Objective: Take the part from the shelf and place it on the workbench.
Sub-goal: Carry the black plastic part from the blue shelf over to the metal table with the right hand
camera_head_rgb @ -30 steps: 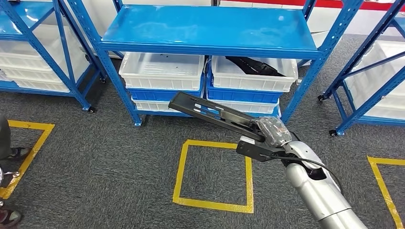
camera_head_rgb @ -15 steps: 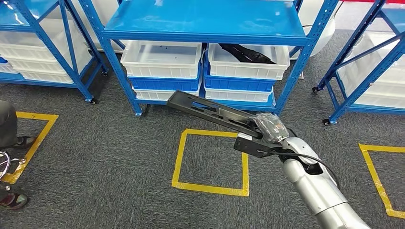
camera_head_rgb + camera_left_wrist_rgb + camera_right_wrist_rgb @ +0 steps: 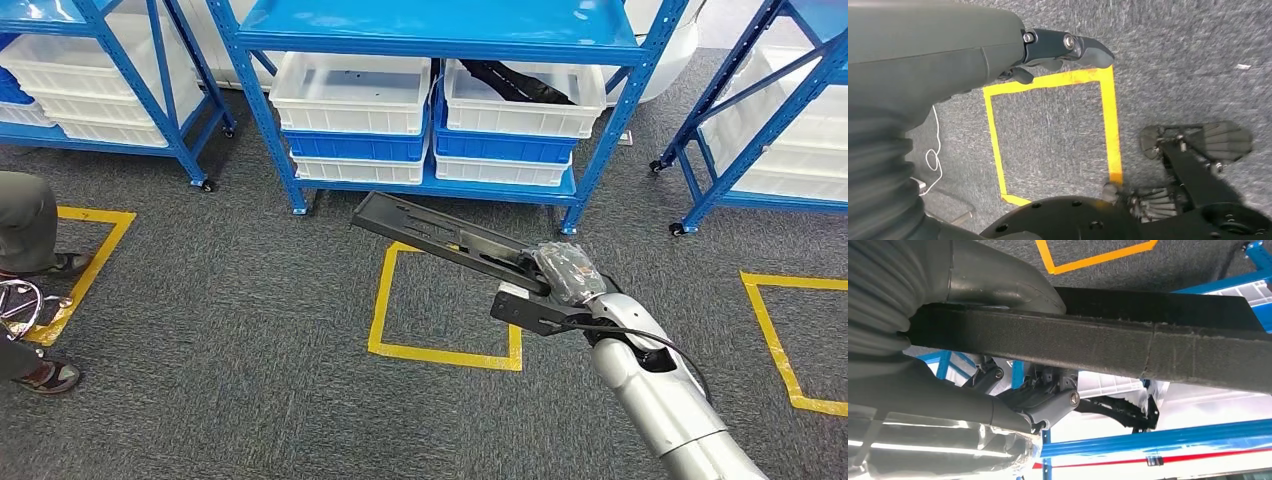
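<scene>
Right hand [image 3: 568, 272] grips a long black slotted part [image 3: 440, 237] near one end, holding it in the air over the grey carpet [image 3: 230, 330], free end pointing to 10 o'clock toward the blue shelf [image 3: 440, 25]. Left hand [image 3: 1058, 47] hangs over the carpet, fingers curled in, holding nothing. A yellow tape square [image 3: 445, 305] lies just below the part; white bins [image 3: 350, 92] sit at 12 o'clock.

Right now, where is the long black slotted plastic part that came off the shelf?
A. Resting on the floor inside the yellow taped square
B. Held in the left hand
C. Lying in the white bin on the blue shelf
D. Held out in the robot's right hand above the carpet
D: the right hand grips one end of the long black slotted plastic part, which sticks out above the grey carpet toward the blue metal shelf.
</scene>
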You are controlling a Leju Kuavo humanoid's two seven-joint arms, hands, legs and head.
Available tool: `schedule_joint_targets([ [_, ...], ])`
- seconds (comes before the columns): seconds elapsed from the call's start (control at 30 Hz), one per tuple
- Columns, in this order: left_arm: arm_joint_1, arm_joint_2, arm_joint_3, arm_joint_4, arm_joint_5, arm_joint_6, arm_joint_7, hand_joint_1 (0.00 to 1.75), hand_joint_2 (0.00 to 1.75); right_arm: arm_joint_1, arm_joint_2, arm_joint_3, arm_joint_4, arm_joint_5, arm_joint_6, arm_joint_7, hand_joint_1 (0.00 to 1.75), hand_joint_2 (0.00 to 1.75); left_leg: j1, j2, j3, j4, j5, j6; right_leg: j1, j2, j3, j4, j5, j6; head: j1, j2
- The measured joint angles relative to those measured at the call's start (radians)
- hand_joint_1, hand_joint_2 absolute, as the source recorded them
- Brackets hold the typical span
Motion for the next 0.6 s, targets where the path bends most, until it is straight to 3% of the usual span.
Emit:
schedule_joint_targets([
  [0.03, 0.0, 0.0, 0.0, 0.0, -0.001, 0.0, 0.0, 0.0, 1.75, -0.001, 0.0, -0.001, 0.0, 0.0, 0.0, 0.0, 1.75, 1.75, -0.001, 0.0, -0.007, 0.001, 0.012, -0.003, 0.004, 0.001, 0.02, -0.042, -0.022, -0.012, -0.001, 0.0],
  [0.07, 0.001, 0.0, 0.0, 0.0, -0.003, 0.001, -0.001, 0.0, 1.75, 0.001, 0.0, -0.002, 0.0, 0.0, -0.001, 0.0, 1.75, 1.75, 0.0, -0.001, -0.011, 0.0, 0.024, -0.006, 0.004, 0.002, 0.019, -0.056, -0.027, -0.024, -0.003, 0.0],
  [0.1, 0.003, 0.0, 0.0, 0.0, -0.005, 0.001, -0.001, 0.0, 1.75, 0.003, -0.001, -0.001, 0.0, 0.0, -0.001, 0.0, 1.75, 1.75, 0.004, -0.002, -0.014, -0.001, 0.028, -0.009, 0.001, 0.0, 0.012, -0.054, -0.019, -0.035, -0.004, 0.0],
  [0.13, 0.005, 0.0, 0.0, 0.0, -0.007, 0.002, -0.001, 0.0, 1.75, 0.005, -0.001, -0.001, 0.0, 0.0, -0.001, 0.0, 1.75, 1.75, 0.007, -0.004, -0.018, 0.008, 0.011, -0.014, -0.001, -0.002, 0.005, -0.053, -0.01, -0.045, -0.003, 0.0],
  [0.17, 0.007, 0.0, 0.0, 0.0, -0.008, 0.002, -0.002, 0.0, 1.75, 0.006, -0.001, -0.001, 0.001, 0.001, -0.001, 0.0, 1.75, 1.75, 0.01, -0.005, -0.025, 0.035, -0.029, -0.02, -0.003, -0.004, -0.002, -0.054, 0.003, -0.056, -0.004, 0.0],
  [0.2, 0.008, 0.0, 0.0, 0.0, -0.008, 0.002, -0.002, 0.0, 1.75, 0.006, -0.001, -0.001, 0.001, 0.002, -0.002, 0.0, 1.75, 1.75, 0.013, -0.006, -0.036, 0.082, -0.087, -0.027, -0.004, -0.006, -0.012, -0.053, 0.016, -0.063, -0.005, 0.0],
  [0.27, 0.008, 0.0, 0.0, 0.0, -0.009, 0.002, -0.003, 0.0, 1.75, 0.006, 0.0, -0.001, 0.001, 0.004, -0.006, 0.0, 1.75, 1.75, 0.016, -0.008, -0.06, 0.216, -0.194, -0.038, -0.002, -0.006, -0.041, -0.052, 0.045, -0.07, -0.007, 0.0],
  [0.3, 0.007, 0.0, 0.0, 0.0, -0.009, 0.001, -0.004, 0.0, 1.75, 0.007, 0.0, -0.001, 0.002, 0.005, -0.008, 0.001, 1.75, 1.75, 0.017, -0.009, -0.063, 0.273, -0.214, -0.04, -0.002, -0.006, -0.059, -0.052, 0.06, -0.069, -0.007, 0.0],
  [0.33, 0.007, 0.0, 0.0, 0.0, -0.01, 0.001, -0.005, 0.0, 1.75, 0.008, 0.001, -0.001, 0.003, 0.007, -0.01, 0.002, 1.75, 1.75, 0.019, -0.009, -0.055, 0.305, -0.21, -0.039, -0.001, -0.006, -0.076, -0.051, 0.073, -0.067, -0.007, 0.0],
  [0.37, 0.007, 0.0, 0.0, 0.0, -0.011, 0.001, -0.006, 0.0, 1.75, 0.009, 0.002, -0.001, 0.005, 0.008, -0.012, 0.002, 1.75, 1.75, 0.019, -0.01, -0.03, 0.303, -0.19, -0.037, 0.0, -0.005, -0.093, -0.051, 0.086, -0.065, -0.008, 0.0],
  [0.4, 0.007, 0.0, 0.0, 0.0, -0.011, 0.0, -0.006, 0.0, 1.75, 0.009, 0.003, -0.001, 0.006, 0.009, -0.012, 0.003, 1.75, 1.75, 0.019, -0.011, 0.013, 0.266, -0.169, -0.031, 0.0, -0.005, -0.108, -0.051, 0.099, -0.062, -0.008, 0.0],
  [0.43, 0.006, 0.002, 0.0, 0.0, -0.011, 0.0, -0.006, 0.0, 1.75, 0.009, 0.004, -0.001, 0.006, 0.009, -0.013, 0.003, 1.75, 1.75, 0.017, -0.013, 0.073, 0.201, -0.161, -0.023, 0.001, -0.005, -0.119, -0.051, 0.11, -0.058, -0.008, 0.0],
  [0.5, 0.003, 0.004, 0.0, -0.001, -0.012, -0.002, -0.007, 0.0, 1.75, 0.007, 0.008, -0.003, 0.006, 0.008, -0.014, 0.004, 1.75, 1.75, 0.011, -0.016, 0.184, 0.058, -0.182, -0.008, 0.003, -0.006, -0.134, -0.051, 0.132, -0.047, -0.007, 0.0],
  [0.53, 0.002, 0.006, 0.0, -0.002, -0.013, -0.005, -0.009, 0.0, 1.75, 0.007, 0.01, -0.004, 0.006, 0.004, -0.014, 0.003, 1.75, 1.75, 0.006, -0.017, 0.213, 0.014, -0.196, -0.003, 0.002, -0.008, -0.137, -0.053, 0.142, -0.04, -0.007, 0.0],
  [0.6, 0.002, 0.006, 0.0, -0.001, -0.016, -0.014, -0.011, 0.0, 1.75, 0.014, 0.015, -0.008, 0.006, -0.005, -0.016, 0.002, 1.75, 1.75, 0.002, -0.015, 0.216, -0.015, -0.189, 0.006, 0.002, -0.011, -0.14, -0.06, 0.161, -0.026, -0.006, 0.0],
])
